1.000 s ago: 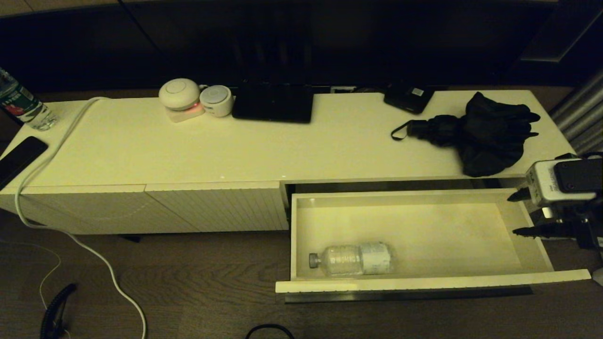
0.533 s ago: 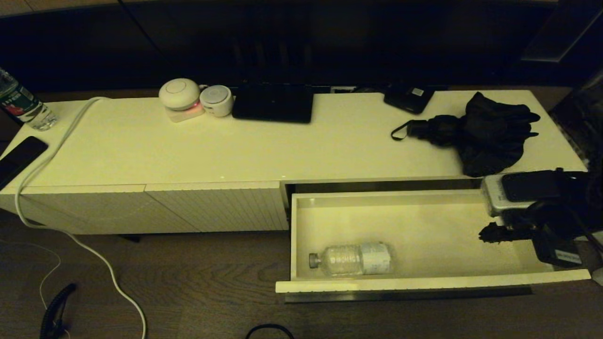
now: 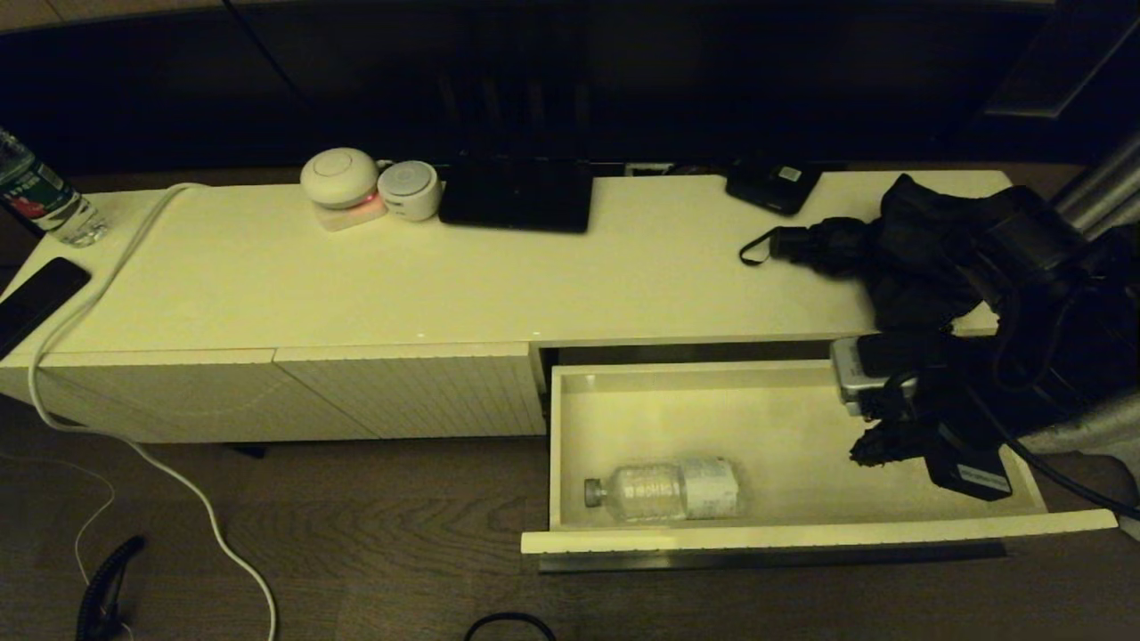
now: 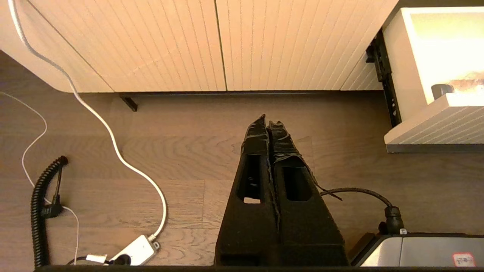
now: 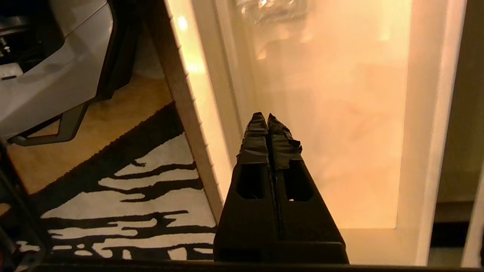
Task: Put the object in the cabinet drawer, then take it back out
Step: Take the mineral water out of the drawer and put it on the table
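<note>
The cabinet drawer point(image 3: 802, 539) stands pulled out at the lower right of the head view. A clear plastic bottle point(image 3: 663, 490) lies on its side in the drawer's front left corner. My right gripper point(image 3: 859, 452) hangs shut and empty over the drawer's right part, well to the right of the bottle. In the right wrist view the gripper point(image 5: 267, 118) points steeply down at the drawer floor point(image 5: 340, 113), with the bottle point(image 5: 272, 9) far ahead. My left gripper point(image 4: 268, 121) is shut and empty over the wooden floor, left of the drawer front point(image 4: 435, 128).
A black folded umbrella point(image 3: 899, 249) lies on the cabinet top point(image 3: 445, 276) behind the right arm. A white cable point(image 3: 160, 472) runs down to the floor at the left. A striped rug point(image 5: 124, 196) lies beside the drawer's front panel.
My right gripper has closed and moved leftward from the drawer's right end to a spot over the drawer's interior. The bottle has not moved.
</note>
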`<state>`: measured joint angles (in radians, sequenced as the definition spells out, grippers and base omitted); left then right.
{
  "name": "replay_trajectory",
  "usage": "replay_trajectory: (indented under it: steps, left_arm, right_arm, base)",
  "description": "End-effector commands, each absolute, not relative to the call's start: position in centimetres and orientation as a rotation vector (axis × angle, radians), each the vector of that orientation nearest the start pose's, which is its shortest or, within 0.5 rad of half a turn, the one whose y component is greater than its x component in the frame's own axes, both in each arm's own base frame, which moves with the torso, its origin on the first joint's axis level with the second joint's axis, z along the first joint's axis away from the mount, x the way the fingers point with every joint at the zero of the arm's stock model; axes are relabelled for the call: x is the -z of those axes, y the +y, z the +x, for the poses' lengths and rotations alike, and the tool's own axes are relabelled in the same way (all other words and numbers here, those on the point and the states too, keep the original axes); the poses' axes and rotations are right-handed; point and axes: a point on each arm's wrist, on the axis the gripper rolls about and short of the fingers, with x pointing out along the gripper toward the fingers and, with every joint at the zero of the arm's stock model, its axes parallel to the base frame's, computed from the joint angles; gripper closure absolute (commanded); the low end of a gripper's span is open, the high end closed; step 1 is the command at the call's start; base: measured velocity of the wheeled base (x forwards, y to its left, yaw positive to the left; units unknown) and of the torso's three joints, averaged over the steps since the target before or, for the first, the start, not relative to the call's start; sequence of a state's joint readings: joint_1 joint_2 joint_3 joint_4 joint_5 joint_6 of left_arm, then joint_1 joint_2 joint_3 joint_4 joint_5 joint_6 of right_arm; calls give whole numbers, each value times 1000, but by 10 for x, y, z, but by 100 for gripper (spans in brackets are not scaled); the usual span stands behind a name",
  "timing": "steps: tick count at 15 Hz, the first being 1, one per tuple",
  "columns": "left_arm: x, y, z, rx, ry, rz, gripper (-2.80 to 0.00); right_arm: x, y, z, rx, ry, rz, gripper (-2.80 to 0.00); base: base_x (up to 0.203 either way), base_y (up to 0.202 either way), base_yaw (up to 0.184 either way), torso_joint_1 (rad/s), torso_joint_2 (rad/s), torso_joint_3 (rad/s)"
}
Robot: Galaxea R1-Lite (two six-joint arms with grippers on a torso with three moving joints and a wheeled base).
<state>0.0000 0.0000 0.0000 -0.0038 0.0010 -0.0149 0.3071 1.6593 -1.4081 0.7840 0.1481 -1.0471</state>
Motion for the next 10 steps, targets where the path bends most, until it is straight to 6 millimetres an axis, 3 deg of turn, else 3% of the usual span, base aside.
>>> replay_trajectory:
  steps: [1, 10]
  left_arm:
    - [-76, 0, -23, -1, -6, -15, 0]
    - [-76, 0, -23, -1, -5, -15, 0]
  right_arm:
    - [-238, 90, 265, -933, 737, -1008, 0]
    - [-226, 135, 292, -1007, 745, -1006, 0]
  base:
    - [0, 0, 0, 0, 0, 0]
    - [0, 0, 0, 0, 0, 0]
